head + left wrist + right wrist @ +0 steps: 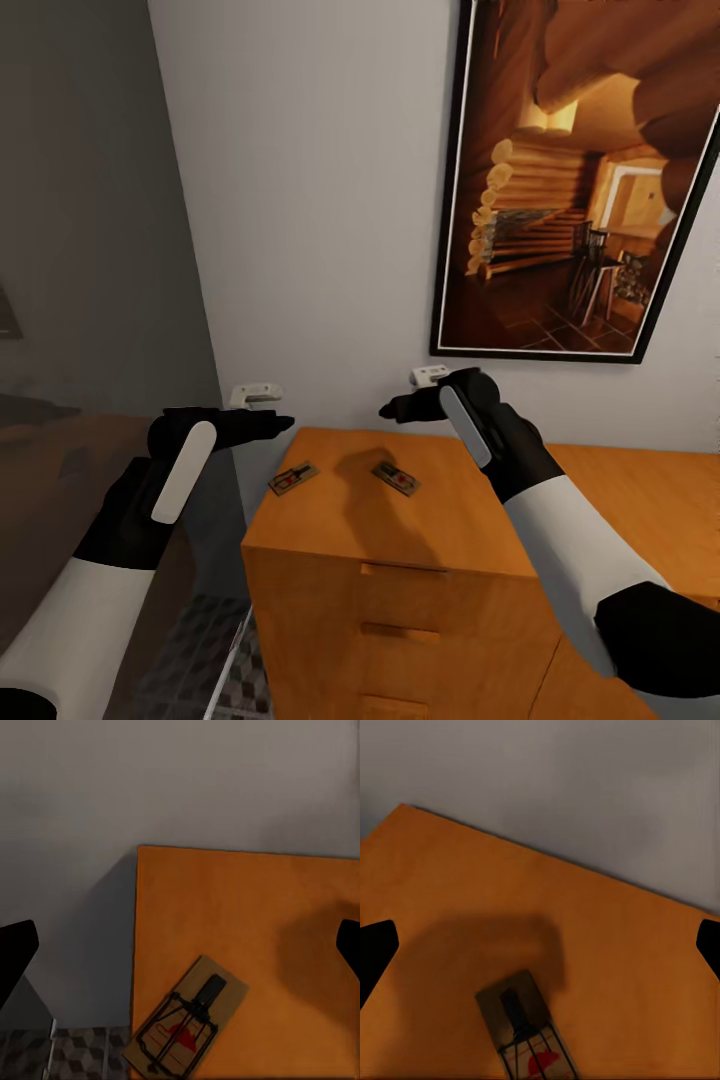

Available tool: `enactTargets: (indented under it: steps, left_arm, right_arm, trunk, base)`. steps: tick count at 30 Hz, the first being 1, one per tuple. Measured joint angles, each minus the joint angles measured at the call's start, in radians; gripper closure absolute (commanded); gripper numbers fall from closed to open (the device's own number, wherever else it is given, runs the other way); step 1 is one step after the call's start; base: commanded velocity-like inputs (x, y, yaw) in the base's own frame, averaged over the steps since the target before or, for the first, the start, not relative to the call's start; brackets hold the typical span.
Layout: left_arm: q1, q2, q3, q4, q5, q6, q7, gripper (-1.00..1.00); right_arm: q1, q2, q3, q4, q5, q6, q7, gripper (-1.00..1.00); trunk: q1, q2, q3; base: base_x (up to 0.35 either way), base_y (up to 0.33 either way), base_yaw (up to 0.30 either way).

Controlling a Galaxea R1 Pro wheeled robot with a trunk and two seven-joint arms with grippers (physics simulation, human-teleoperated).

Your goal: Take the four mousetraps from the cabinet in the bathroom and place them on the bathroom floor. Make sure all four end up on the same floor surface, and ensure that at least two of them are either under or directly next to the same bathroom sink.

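Note:
The orange-brown cabinet [420, 520] stands against the white wall, and two mousetraps lie flat on its top. One mousetrap [293, 478] is near the top's left edge, the other mousetrap [396, 478] a little to its right. My left gripper [270, 426] hovers open above and left of the first trap, off the cabinet's left edge. My right gripper [392, 408] hangs open above and behind the second. The left wrist view has a trap [187, 1024] between wide-apart fingertips [15, 952]. In the right wrist view, a trap [526, 1031] lies between spread fingertips [375, 952].
A framed picture [580, 180] of a log cabin hangs above the cabinet. A dark grey panel [90, 250] runs along the left. Cube-patterned floor tiles [235, 680] show in the narrow gap left of the cabinet. Drawer fronts with bar handles [400, 570] face me.

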Motion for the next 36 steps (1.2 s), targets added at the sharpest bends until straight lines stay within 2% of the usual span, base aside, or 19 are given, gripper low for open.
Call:
enactTargets:
  steps: [15,29,36]
  left_arm:
    - [0.000,0.000,0.000,0.000,0.000,0.000,0.001,-1.00]
    - [0.000,0.000,0.000,0.000,0.000,0.000,0.000,-1.00]
    - [0.000,0.000,0.000,0.000,0.000,0.000,0.000,-1.00]
  right_arm:
    - [0.000,-0.001,0.071,0.005,-0.003,0.000,-0.001,-1.00]
    - [0.000,0.004,0.080,0.117,0.000,0.000,0.000,-1.00]
    - [0.000,0.002,0.081,0.135,0.000,0.000,0.002,-1.00]
  trunk:
    - [0.000,0.000,0.000]
    - [0.000,0.000,0.000]
    - [0.000,0.000,0.000]
  base:
    - [-0.010,-0.004,0.000]
    - [0.000,0.000,0.000]
    - [0.000,0.000,0.000]
